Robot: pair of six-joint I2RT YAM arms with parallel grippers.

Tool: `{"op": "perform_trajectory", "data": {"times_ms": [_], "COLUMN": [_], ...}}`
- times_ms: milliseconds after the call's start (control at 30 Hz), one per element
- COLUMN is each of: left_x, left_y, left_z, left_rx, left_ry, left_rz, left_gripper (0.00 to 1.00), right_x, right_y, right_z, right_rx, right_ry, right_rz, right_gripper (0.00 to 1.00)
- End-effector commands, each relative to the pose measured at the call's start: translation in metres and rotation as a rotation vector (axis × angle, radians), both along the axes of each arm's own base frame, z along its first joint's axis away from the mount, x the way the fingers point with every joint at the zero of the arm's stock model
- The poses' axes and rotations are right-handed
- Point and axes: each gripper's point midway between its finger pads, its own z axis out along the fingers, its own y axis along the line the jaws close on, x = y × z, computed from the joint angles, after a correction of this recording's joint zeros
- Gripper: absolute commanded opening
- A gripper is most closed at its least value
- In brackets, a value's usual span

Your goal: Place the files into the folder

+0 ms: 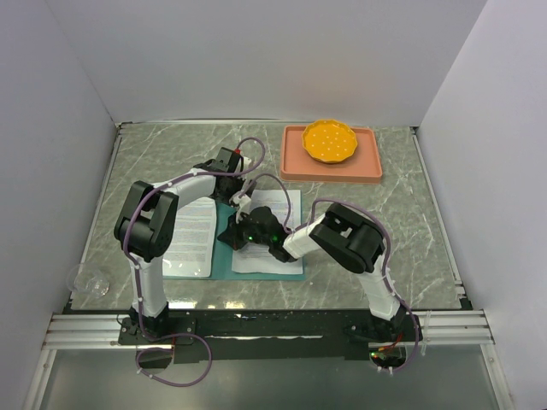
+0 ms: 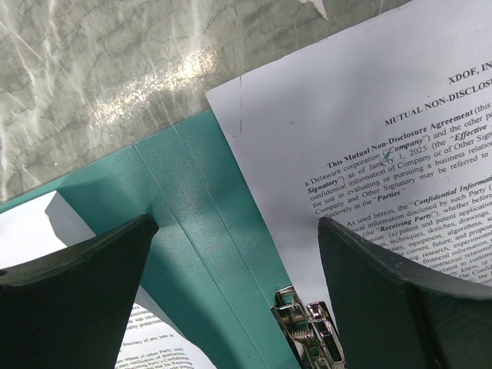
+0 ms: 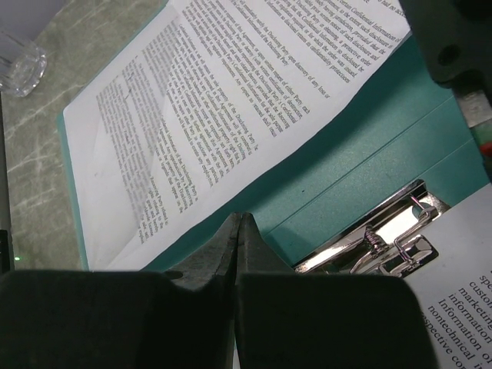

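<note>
Here, the marbled table [image 1: 402, 231] lies under both of your grippers, and the teal folder [image 1: 224, 259] is spread open flat on it, directly below the two of them. The files [image 1: 192, 239] are on the open folder as printed white sheets, one on each half, with the bare teal spine showing between them. Your left gripper [image 2: 237, 227] hangs over the far end of that spine with its fingers spread wide and nothing between them. Under one finger [image 2: 400, 307] is the titled sheet [image 2: 346, 115], whose top corner runs past the folder's far edge onto the stone; under the other finger is the corner of the second sheet. Your right gripper [image 3: 237, 223] sits low over the spine nearer the middle of the folder, with its two pads pressed together. You cannot tell from the wrist view whether anything thin is caught in the seam. To one side of it a text sheet [image 3: 231, 115] lies slightly askew on the folder. The salmon-pink tray [image 1: 295, 166] sits well beyond both grippers at the far side of the table, and it holds a yellow scalloped plate [image 1: 331, 141]. The silver clip [image 3: 392, 238] is fixed along the spine just ahead of your right gripper, and it shows at the near edge of the left wrist view too. A small clear cup [image 1: 90, 282] stands off the folder's outer corner, well away from either gripper.
</note>
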Motion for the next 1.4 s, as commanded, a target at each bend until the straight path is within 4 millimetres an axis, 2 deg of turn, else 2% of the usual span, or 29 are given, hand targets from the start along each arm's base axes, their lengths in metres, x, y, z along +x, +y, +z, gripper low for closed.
{"op": "perform_trajectory", "data": {"times_ms": [0, 300, 667, 1067, 1367], "left_x": [-0.017, -0.017, -0.018, -0.014, -0.016], "left_y": [0.007, 0.007, 0.008, 0.006, 0.005], "left_z": [-0.028, -0.029, -0.027, -0.027, -0.024], "left_rx": [0.028, 0.028, 0.026, 0.021, 0.011], "left_ry": [0.092, 0.093, 0.089, 0.095, 0.103], "left_rz": [-0.006, -0.005, 0.000, -0.005, -0.006], "left_gripper": [0.96, 0.96, 0.96, 0.96, 0.96], "right_x": [-0.030, -0.039, -0.046, -0.024, -0.025], "right_y": [-0.054, -0.066, -0.075, -0.075, -0.062], "right_z": [-0.098, -0.112, -0.119, -0.120, -0.127], "right_rx": [-0.276, -0.315, -0.360, -0.331, -0.242], "right_ry": [0.188, 0.230, 0.219, 0.236, 0.340], "right_rz": [-0.021, -0.032, -0.042, -0.075, -0.074], "right_gripper": [0.00, 0.00, 0.00, 0.00, 0.00]}}
